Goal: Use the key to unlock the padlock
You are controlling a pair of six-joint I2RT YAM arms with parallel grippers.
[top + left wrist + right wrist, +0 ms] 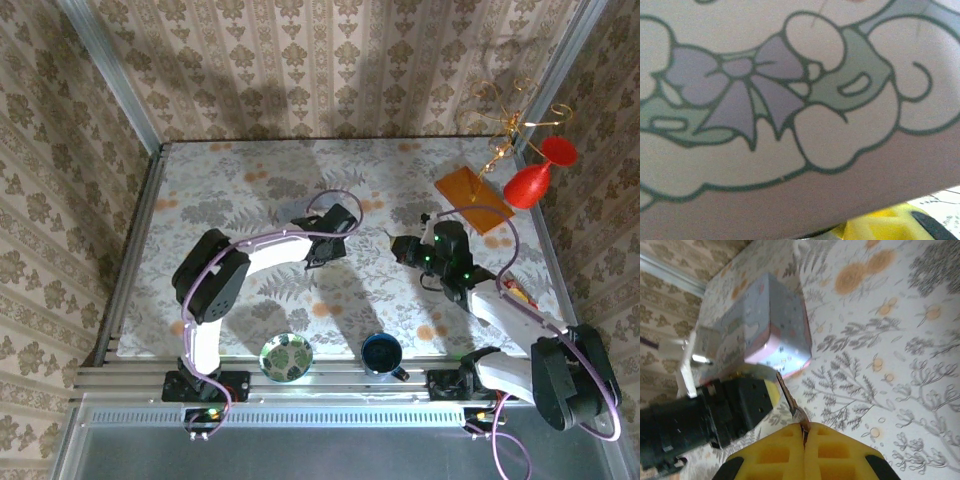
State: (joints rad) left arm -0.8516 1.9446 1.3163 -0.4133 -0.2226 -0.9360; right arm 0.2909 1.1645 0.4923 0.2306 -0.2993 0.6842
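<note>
The right hand is pressed together, pinching the key, which points ahead toward the left hand beside a lavender tin. I cannot tell that hand's grip.

White shells and black joints are covering the left arm and right arm; lilac cables are looping behind the right gripper and its yellow fingers.

From here the tin reads as smooth painted metal with a soft sheen on its edge. The right gripper is matt yellow plastic, and the key is thin dull metal. The table looks matt and printed, and the frame rail is brushed metal.
</note>
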